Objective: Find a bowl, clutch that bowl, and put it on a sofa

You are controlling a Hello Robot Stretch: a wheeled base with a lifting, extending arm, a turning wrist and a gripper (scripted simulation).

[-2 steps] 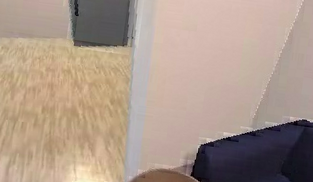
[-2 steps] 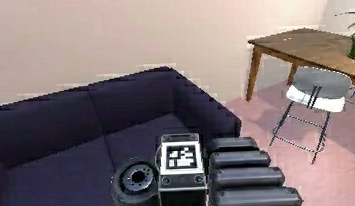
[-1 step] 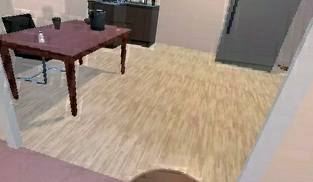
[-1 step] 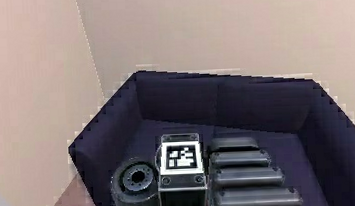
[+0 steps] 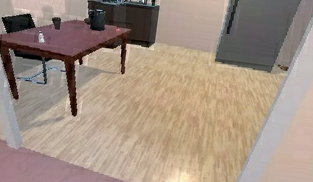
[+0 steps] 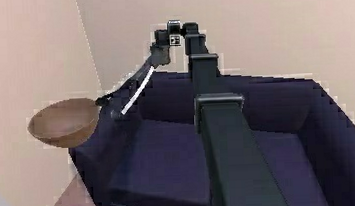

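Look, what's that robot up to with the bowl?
The robot's arm reaches out over a dark blue sofa. At its far end the gripper holds a brown bowl, which hangs in the air by the sofa's end near the wall. It is not yet set down on the cushions. Ahead of the robot is a room with a dark red table, a black chair and a grey fridge.

A reddish-brown surface (image 5: 70, 39) stands on the wood floor (image 5: 173, 101), carrying a dark container (image 5: 96, 19) and a small cup (image 5: 56, 22), with a black chair (image 5: 20, 24) beside it. Against the far wall stand a dark cabinet (image 5: 138, 21) and a tall grey fridge (image 5: 258, 30).
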